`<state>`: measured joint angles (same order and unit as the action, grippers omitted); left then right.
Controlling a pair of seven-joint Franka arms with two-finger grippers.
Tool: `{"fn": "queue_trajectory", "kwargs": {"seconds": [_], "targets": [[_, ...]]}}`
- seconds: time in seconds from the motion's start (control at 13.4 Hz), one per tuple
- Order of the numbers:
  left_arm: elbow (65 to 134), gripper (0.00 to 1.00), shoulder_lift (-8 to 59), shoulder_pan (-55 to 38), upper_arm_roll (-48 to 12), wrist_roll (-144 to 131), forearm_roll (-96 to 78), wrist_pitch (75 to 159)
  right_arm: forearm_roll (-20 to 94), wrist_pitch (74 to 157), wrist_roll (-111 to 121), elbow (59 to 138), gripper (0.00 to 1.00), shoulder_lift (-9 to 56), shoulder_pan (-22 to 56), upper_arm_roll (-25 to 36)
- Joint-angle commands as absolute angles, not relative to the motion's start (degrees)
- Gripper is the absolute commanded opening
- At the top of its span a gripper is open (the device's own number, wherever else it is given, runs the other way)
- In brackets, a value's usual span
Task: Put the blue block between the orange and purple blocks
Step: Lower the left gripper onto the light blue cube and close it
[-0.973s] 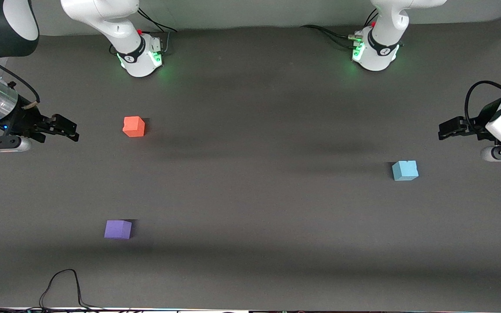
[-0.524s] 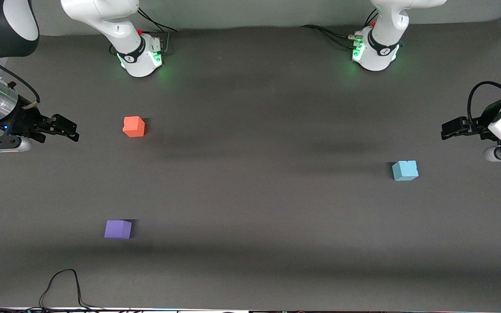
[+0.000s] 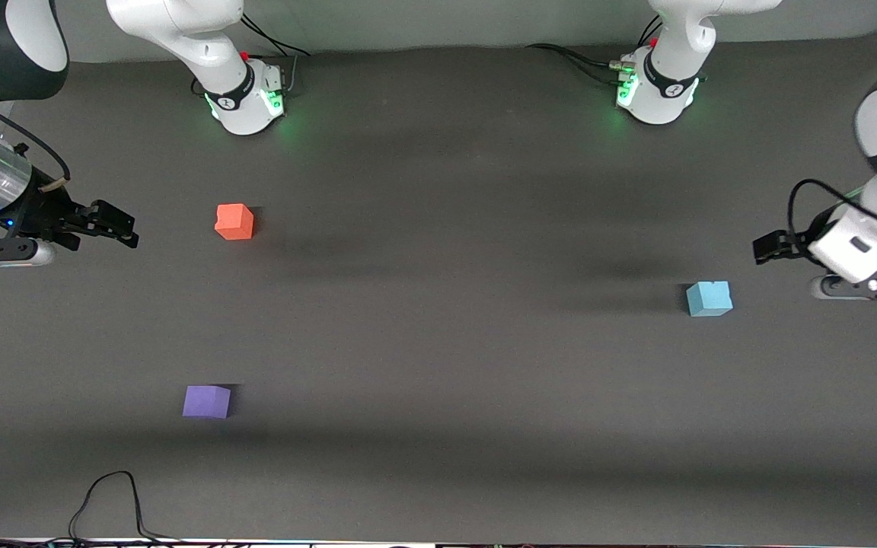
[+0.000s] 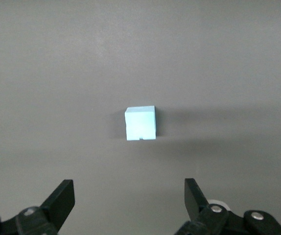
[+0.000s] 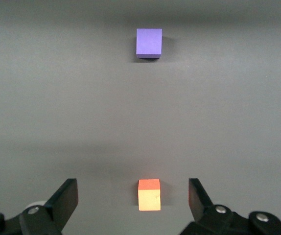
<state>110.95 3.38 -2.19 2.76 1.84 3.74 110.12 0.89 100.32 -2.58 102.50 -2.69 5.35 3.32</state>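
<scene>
My left gripper hung spread near the untouched blue block (right gripper waited, also spread), everything remained

Dark grey table: orange block, purple block, blue block, all well apart.

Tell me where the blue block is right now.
The blue block sits alone on the table toward the left arm's end, apart from the orange block and purple block, with the open left hand still high above the table.
</scene>
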Motion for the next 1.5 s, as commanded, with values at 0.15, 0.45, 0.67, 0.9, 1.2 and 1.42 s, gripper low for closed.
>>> {"fn": "queue_trajectory", "kwargs": {"seconds": [0.15,0.45,0.67,0.9,1.2,1.42], "targets": [[129.9,1.00,3.1,-0.4,2.6,2.9,4.7,134.9,0.3,100.5,-1.5,101.8,1.00,-2.4,5.4,3.6],[135.7,1.00,11.5,-0.1,2.7,3.0,4.7,152.5,0.3,100.5,-1.4,101.8,1.00,-2.4,5.4,4.0],[136.3,1.00,16.1,1.1,2.7,3.0,4.7,157.9,0.3,100.5,-1.4,101.9,1.00,-2.4,5.4,4.0],[135.6,1.00,18.8,1.1,2.5,1.7,4.6,159.6,0.3,100.5,-0.6,101.9,1.00,-2.4,5.4,4.0],[133.0,0.89,20.0,0.6,2.5,-0.3,4.0,158.6,0.4,100.5,0.3,101.9,1.00,-2.3,5.4,4.0],[131.3,0.74,20.5,0.4,2.4,-1.6,4.0,157.3,0.4,100.5,0.3,101.9,1.00,-2.3,5.4,4.0]]}}
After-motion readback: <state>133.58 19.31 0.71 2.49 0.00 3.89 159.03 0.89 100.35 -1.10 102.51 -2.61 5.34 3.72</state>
